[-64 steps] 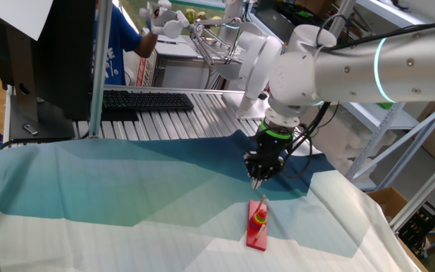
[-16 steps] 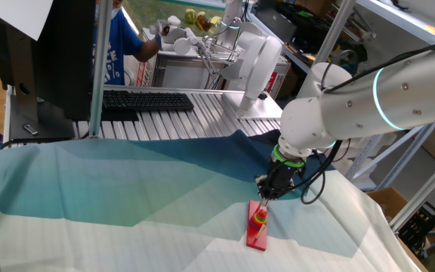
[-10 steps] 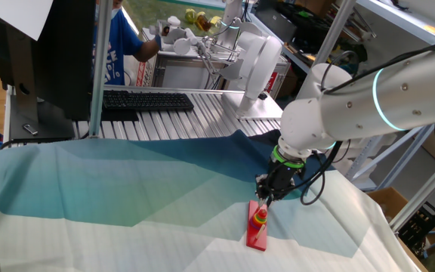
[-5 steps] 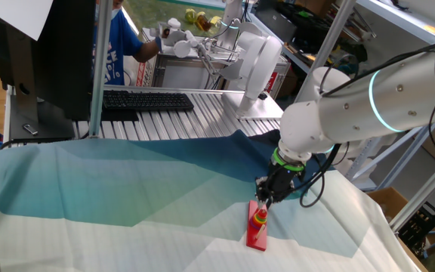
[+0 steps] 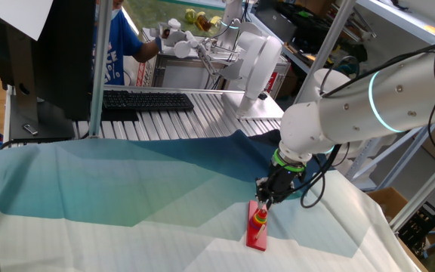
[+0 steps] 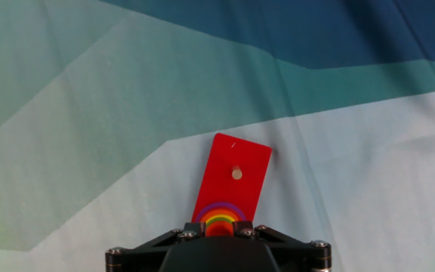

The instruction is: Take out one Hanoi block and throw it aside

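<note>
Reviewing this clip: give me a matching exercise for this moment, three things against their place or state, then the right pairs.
Things:
1. gripper
2. red base board
3. keyboard

Places or states:
A. on the metal surface behind the cloth
B. lying flat on the cloth, one bare peg showing
C. low over the stack of coloured rings

Pairs: 1-C, 2-B, 3-A

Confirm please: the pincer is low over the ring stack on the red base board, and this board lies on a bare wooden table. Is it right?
Not fully. The pincer is low over the ring stack on the red base board, but the board lies on a blue, teal and white cloth, not on bare wood. The hand view shows it clearly.
</note>
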### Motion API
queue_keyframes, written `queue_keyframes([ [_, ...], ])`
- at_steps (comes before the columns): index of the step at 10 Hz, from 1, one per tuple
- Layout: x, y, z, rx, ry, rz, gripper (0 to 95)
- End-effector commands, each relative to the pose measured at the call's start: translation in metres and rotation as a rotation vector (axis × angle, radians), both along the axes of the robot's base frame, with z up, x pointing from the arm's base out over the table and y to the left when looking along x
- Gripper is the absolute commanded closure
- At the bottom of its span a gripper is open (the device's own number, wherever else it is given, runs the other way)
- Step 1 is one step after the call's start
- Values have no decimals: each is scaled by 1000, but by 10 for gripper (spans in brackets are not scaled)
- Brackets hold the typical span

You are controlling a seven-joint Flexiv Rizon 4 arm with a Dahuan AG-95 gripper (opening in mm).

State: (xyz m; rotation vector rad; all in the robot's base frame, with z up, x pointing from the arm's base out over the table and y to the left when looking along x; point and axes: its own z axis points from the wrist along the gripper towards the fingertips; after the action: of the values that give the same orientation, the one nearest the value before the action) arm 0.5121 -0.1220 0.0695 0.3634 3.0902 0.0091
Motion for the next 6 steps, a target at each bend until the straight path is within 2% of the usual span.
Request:
queue_keyframes([
  [1, 0, 0, -2, 5, -2, -1, 760],
  [6, 0, 0, -4, 5, -8, -3, 760],
])
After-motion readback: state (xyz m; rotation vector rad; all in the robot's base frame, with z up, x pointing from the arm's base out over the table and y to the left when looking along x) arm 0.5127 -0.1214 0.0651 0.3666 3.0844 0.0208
